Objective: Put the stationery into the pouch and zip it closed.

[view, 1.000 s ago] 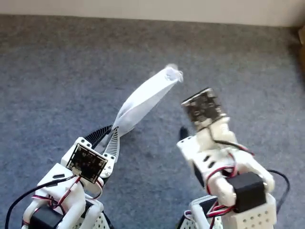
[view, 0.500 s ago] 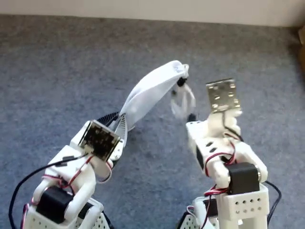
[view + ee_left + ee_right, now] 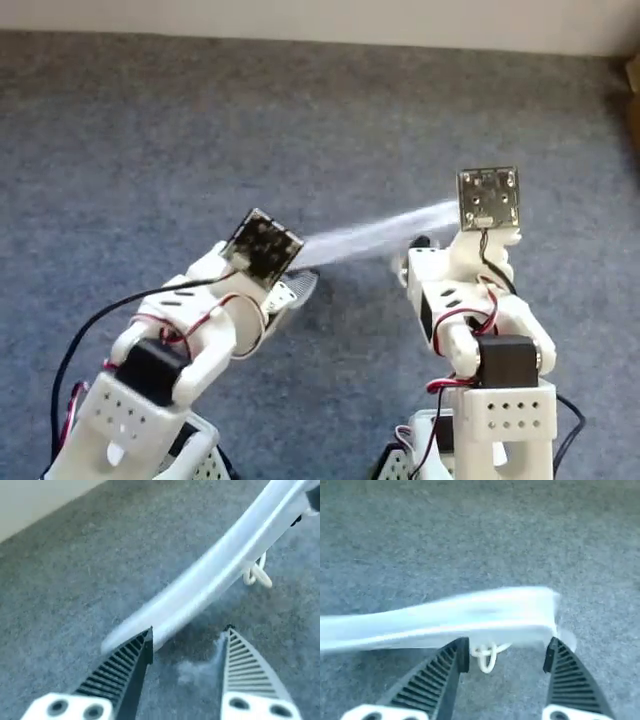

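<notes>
The white pouch (image 3: 375, 235) stretches, blurred, between the two arms over the grey carpet. In the left wrist view the pouch (image 3: 215, 570) runs slantwise past the fingertips, its near end by one finger, and its white zip pull ring (image 3: 257, 575) hangs below it. My left gripper (image 3: 189, 630) is open and holds nothing; from above it (image 3: 295, 290) sits at the pouch's left end. My right gripper (image 3: 507, 641) is open too, with the pouch (image 3: 445, 617) crossing just beyond its tips and the pull ring (image 3: 487, 659) dangling between them. In the high view it (image 3: 418, 248) is at the pouch's right end.
Grey carpet (image 3: 150, 130) covers the whole work surface. A pale wall strip (image 3: 300, 18) runs along the far edge, and a brown object (image 3: 633, 80) shows at the right border. Open carpet lies beyond and to the left of the arms.
The left gripper, shut on the raised pouch's near end a second ago, has opened. The pouch has swung down to lie nearly level. Both arms have moved to the right.
</notes>
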Controlling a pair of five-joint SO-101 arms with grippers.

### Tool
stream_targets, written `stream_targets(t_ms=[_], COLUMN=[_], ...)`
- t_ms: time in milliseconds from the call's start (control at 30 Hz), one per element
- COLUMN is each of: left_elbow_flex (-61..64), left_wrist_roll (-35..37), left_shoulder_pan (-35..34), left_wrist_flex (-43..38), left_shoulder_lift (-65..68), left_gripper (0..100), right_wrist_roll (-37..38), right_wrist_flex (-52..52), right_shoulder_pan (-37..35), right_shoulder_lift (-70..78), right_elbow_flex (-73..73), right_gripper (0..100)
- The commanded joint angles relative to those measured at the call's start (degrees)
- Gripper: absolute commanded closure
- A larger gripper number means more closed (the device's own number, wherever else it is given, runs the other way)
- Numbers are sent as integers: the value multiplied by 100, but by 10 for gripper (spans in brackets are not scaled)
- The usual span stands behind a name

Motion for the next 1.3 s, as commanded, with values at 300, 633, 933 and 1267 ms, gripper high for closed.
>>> stream_targets(t_ms=[300, 633, 933, 1267], left_elbow_flex=[-312, -479, -259, 136], left_wrist_roll=[53, 281, 440, 448], left_shoulder_pan=[92, -418, -840, -1341], left_wrist_flex=[299, 501, 237, -281], left_shoulder_lift=[-22, -22, -22, -22], left_gripper=[771, 772, 941, 994], right_wrist_roll=[-62, -18, -18, 325], right_wrist_flex=[-84, -110, 31, 127], right_shoulder_pan=[22, 22, -4, -4], right_shoulder_lift=[-119, -119, -119, -365], right_elbow_flex=[-40, 101, 101, 57], right_gripper=[767, 767, 876, 950])
